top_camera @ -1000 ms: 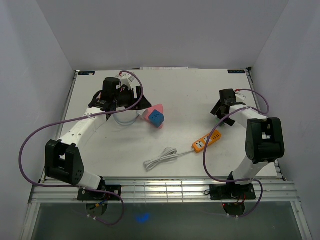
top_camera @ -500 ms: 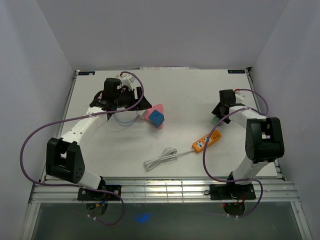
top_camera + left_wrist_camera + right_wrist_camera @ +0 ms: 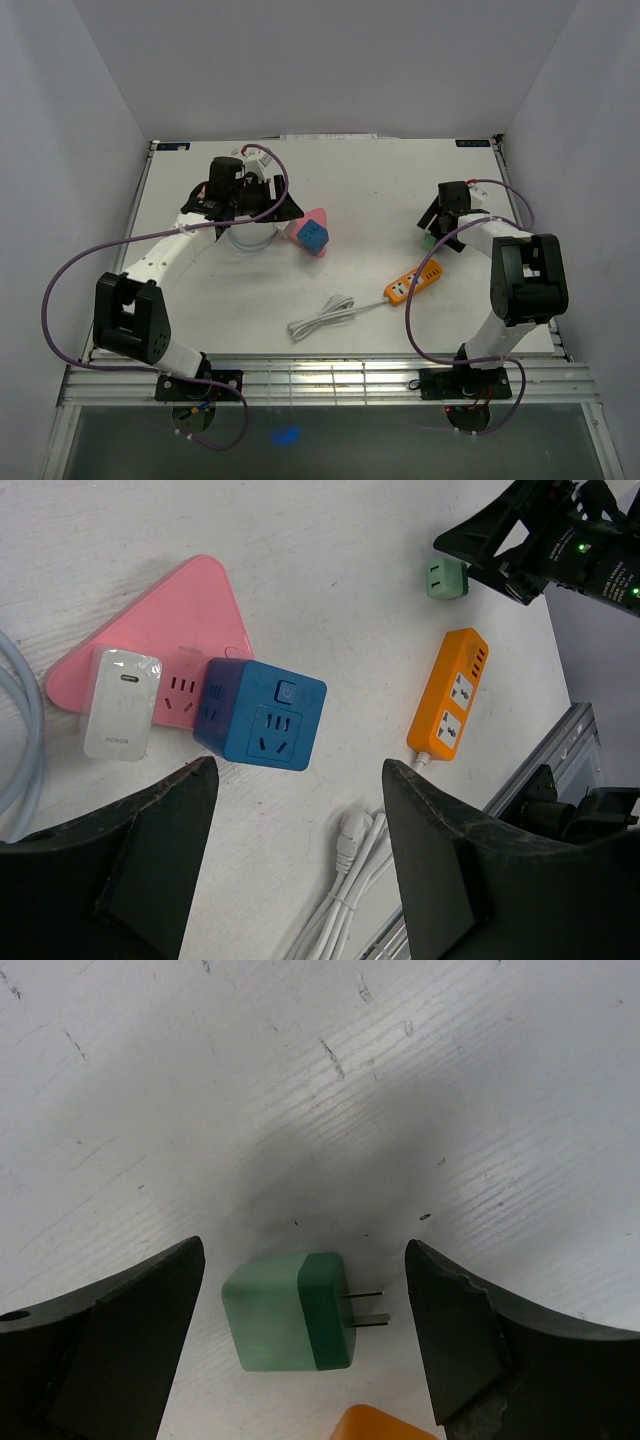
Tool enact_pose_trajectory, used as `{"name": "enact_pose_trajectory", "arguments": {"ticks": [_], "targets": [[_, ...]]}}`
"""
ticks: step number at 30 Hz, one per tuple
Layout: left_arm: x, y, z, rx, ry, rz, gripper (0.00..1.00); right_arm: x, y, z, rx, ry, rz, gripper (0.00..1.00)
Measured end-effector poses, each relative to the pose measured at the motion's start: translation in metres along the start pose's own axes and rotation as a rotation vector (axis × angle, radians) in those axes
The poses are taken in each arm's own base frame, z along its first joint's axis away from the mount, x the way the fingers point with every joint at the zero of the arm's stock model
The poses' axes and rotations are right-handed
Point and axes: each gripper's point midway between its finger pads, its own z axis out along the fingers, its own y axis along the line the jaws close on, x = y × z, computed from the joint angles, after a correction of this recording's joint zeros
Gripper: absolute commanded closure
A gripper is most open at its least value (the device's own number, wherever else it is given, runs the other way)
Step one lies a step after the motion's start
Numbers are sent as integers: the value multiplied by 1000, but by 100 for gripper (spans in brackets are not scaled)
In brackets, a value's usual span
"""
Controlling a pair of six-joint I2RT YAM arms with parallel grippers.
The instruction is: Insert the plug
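Observation:
A green plug with two metal prongs pointing right lies flat on the white table. My right gripper is open and hovers over it, with one finger on each side and neither touching. The plug also shows in the left wrist view and in the top view. An orange power strip lies just in front of it. My left gripper is open and empty above a pink triangular socket and a blue cube socket.
A white charger sits in the pink socket. A bundled white cable runs from the orange strip across the near middle of the table. A pale blue cable loop lies under the left arm. Walls close off three sides.
My right gripper has shifted slightly left over the green plug. My left arm has barely moved. Both grippers stay open.

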Motion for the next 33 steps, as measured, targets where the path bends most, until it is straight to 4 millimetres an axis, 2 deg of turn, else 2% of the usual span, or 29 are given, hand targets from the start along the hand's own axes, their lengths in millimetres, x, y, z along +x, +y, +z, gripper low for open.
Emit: {"name": "enact_pose_trajectory", "arguments": {"ticks": [8, 11, 15, 21, 27, 33], "targets": [[0, 0, 0, 0, 0, 0, 23, 1, -2, -2, 8, -7, -119, 6], [0, -1, 0, 5, 2, 0, 23, 3, 9, -7, -46, -8, -213, 5], [1, -2, 0, 12, 5, 0, 22, -3, 29, -19, -133, -46, -322, 10], [2, -4, 0, 25, 10, 0, 23, -13, 40, -22, -153, -75, -397, 14], [3, -7, -1, 40, 15, -3, 23, -9, 33, -15, -115, -53, -413, 11], [3, -8, -1, 46, 17, -3, 22, -6, 30, -13, -96, -45, -406, 13]]}}
